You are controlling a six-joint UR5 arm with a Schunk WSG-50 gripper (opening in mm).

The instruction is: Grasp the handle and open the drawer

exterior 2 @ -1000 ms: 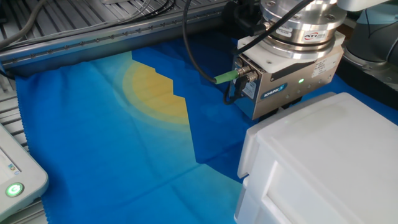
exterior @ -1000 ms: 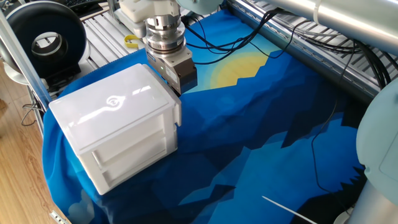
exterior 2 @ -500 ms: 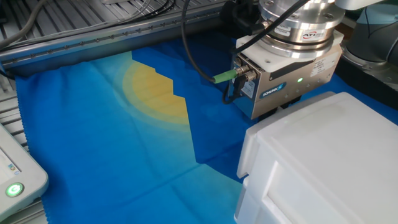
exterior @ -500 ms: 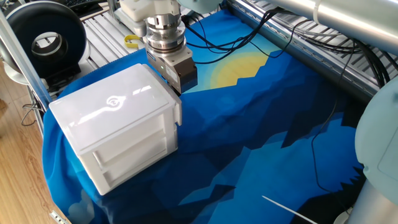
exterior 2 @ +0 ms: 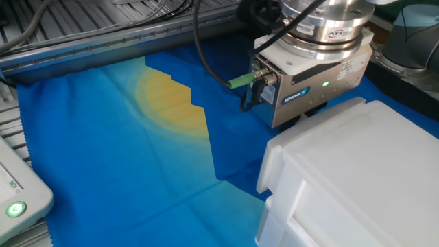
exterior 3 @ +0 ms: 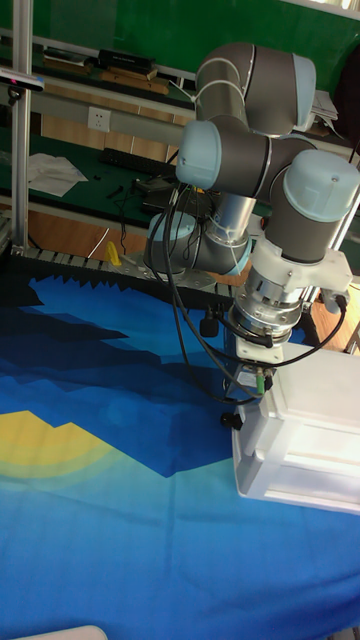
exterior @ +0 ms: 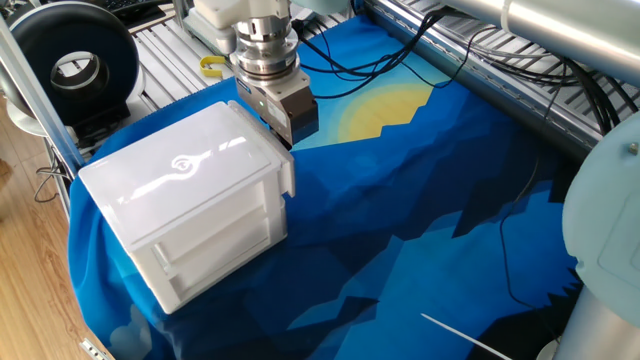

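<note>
The white cabinet (exterior: 180, 175) with a swirl logo stands on the blue cloth. Its drawer front shows as a white lip (exterior: 288, 180) on the far side, also visible in the other fixed view (exterior 2: 273, 161). My gripper (exterior: 285, 138) hangs low right behind that lip, and the cabinet hides its fingers. In the other fixed view only the gripper's metal body (exterior 2: 309, 89) shows above the cabinet edge. In the tall view the gripper (exterior 3: 236, 415) ends in a dark tip against the cabinet's left face (exterior 3: 248, 450). The handle is hidden; the jaws seem shut on it.
A black cable reel (exterior: 75, 65) and a yellow piece (exterior: 210, 67) lie at the back left. Cables and aluminium rails (exterior: 480, 60) run along the far side. A white device with a green light (exterior 2: 15, 206) sits at the cloth's left edge.
The gripper has shifted a little away from the cabinet side, leftward in the other fixed view. The white lip and cabinet edge moved the same way with it.
</note>
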